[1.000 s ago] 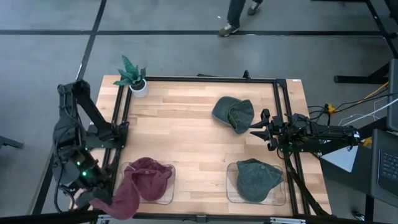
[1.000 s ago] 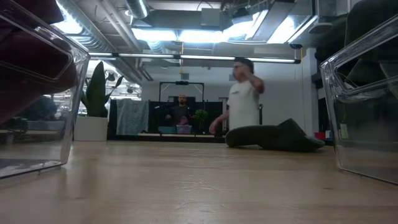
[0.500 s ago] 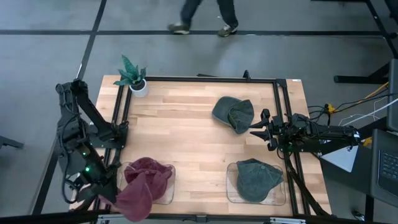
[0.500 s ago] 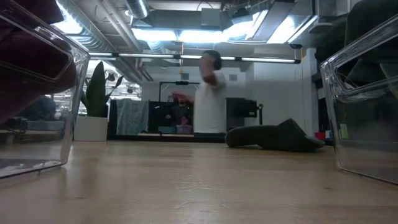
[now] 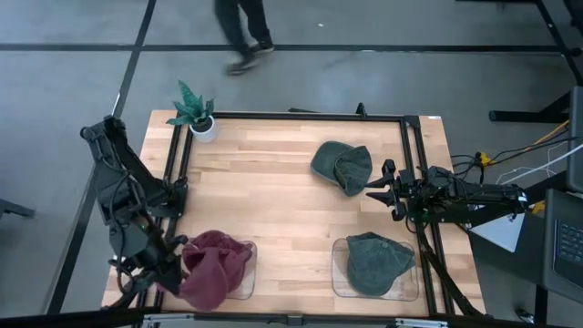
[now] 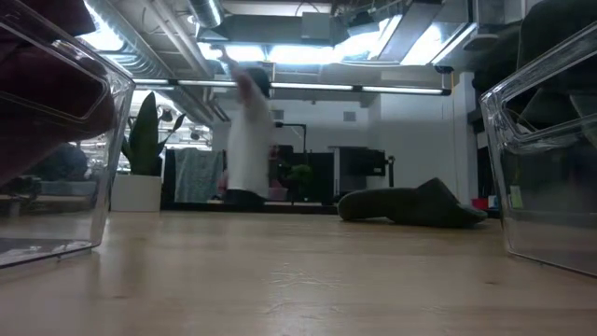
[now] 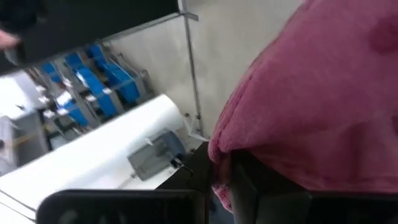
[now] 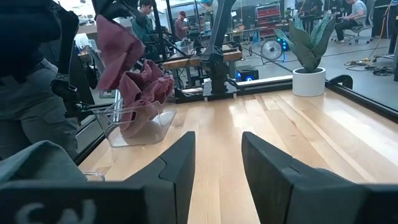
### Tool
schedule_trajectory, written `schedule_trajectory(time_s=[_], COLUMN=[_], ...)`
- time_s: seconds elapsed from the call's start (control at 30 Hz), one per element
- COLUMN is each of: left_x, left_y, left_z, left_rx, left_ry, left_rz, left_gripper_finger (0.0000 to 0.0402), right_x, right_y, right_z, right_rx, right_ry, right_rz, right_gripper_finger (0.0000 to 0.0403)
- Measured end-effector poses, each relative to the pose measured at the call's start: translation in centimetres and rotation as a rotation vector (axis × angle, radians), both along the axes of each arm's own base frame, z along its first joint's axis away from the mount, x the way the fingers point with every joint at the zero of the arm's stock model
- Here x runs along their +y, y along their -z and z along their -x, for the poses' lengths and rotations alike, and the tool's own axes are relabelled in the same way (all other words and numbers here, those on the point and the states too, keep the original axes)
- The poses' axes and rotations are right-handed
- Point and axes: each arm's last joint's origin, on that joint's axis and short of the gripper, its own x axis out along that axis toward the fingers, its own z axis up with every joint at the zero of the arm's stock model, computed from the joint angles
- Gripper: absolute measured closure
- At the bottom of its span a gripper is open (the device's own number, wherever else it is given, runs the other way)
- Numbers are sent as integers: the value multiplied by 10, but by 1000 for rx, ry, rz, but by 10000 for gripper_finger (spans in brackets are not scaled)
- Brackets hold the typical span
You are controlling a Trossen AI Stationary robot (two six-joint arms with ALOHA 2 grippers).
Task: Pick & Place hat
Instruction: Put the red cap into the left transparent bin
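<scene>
High view. Left claw clenched on a maroon hat, hung over the near edge of the left clear bin; the hold reads as a carry toward a drop into the bin just beside the claw. A second maroon hat already lies in that bin, immediately past the claw. Right claw waits well apart at the far side of the table, fingers parted, gripping nothing. A green hat lies loose on the boards just beside the right claw; another green hat sits in the right clear bin near it. Potted plant at the table's corner, clear of both arms. A person walks on the floor beyond.

Low view. Bin walls at either edge; the loose green hat lies across the table; no claw shows. Person in the room behind.

Left wrist view. Maroon cloth pinched in the claw's fingers; lab gear beyond.

Right wrist view. Parted fingers, nothing between them; far ahead, the held maroon hat hangs above the bin. Nothing blocks the drop except the hat already inside.
</scene>
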Motion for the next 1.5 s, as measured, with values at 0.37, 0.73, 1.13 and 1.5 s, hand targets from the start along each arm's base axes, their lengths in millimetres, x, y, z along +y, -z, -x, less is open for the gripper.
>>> schedule_trajectory(time_s=[0.37,0.73,1.13,1.5], left_x=[6,31,48,50], left_y=[9,8,44,49], left_z=[-8,-25,-1,-18], left_rx=[-14,-10,-67,-390], left_ry=[21,-71,12,-45], left_rz=[-49,-61,-82,188], left_gripper_finger=[376,375,373,367], right_x=[0,0,0,0], right_y=[0,0,0,0], right_z=[0,0,0,0], right_rx=[0,0,0,0], right_ry=[0,0,0,0], right_rz=[0,0,0,1], right_gripper_finger=[271,271,271,271])
